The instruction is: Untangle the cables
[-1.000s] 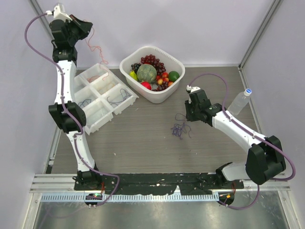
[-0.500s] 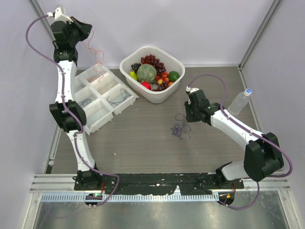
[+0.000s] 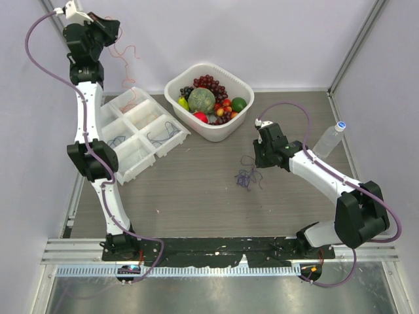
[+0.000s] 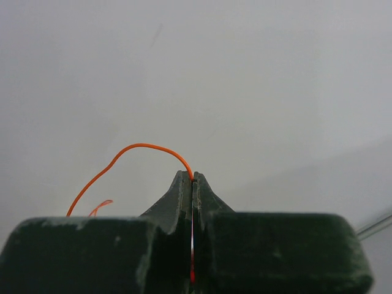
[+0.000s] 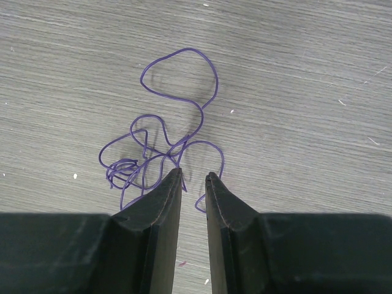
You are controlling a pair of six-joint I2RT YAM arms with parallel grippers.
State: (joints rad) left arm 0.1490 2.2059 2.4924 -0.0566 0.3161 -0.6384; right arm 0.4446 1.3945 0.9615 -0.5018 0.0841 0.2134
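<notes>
My left gripper (image 3: 110,29) is raised high at the back left, against the wall. It is shut on a thin orange-red cable (image 3: 123,53) that dangles from it in loops above the tray. In the left wrist view the jaws are closed (image 4: 193,177) and the orange cable (image 4: 135,147) arcs out of the tips to the left. A dark purple cable tangle (image 3: 247,175) lies on the table. My right gripper (image 3: 256,159) hovers at its right edge. In the right wrist view the gripper (image 5: 194,174) is open by a narrow gap, empty, just over the near strands of the purple tangle (image 5: 165,141).
A white compartment tray (image 3: 165,109) at the left holds thin wires in several cells. A white basket (image 3: 208,65) full of fruit stands at the back centre. A clear water bottle (image 3: 329,137) stands at the right, behind my right arm.
My left gripper has risen and moved left with the orange cable, lifting its loops higher above the tray. My right gripper has barely moved.
</notes>
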